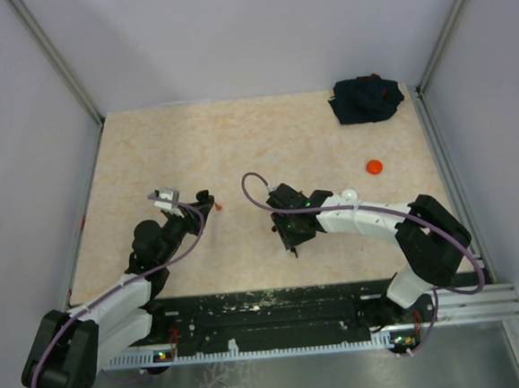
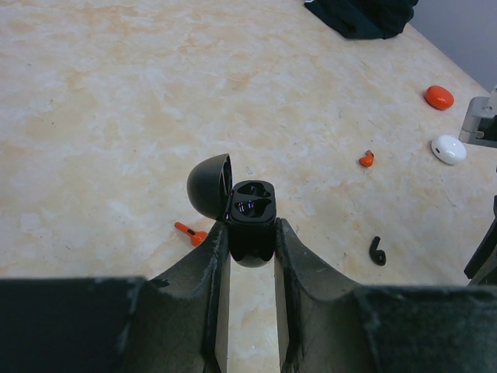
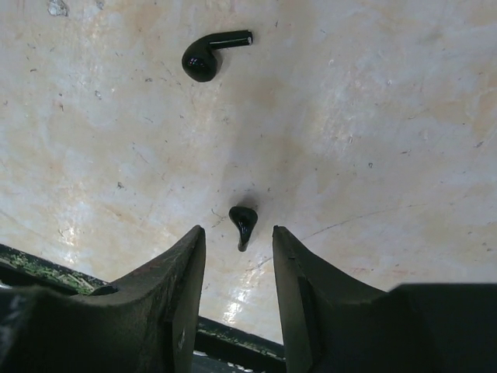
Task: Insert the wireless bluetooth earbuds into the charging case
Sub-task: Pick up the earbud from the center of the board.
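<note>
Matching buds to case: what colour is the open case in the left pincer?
Black, lid included. The case shows best in the left wrist view.

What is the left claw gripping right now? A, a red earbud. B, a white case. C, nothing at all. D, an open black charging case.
D: in the left wrist view the left claw is clamped on the black charging case, which stands open.

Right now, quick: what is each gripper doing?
Left gripper: shut on the open black charging case.
Right gripper: open, holding nothing; a black earbud lies loose between its jaws.
</note>
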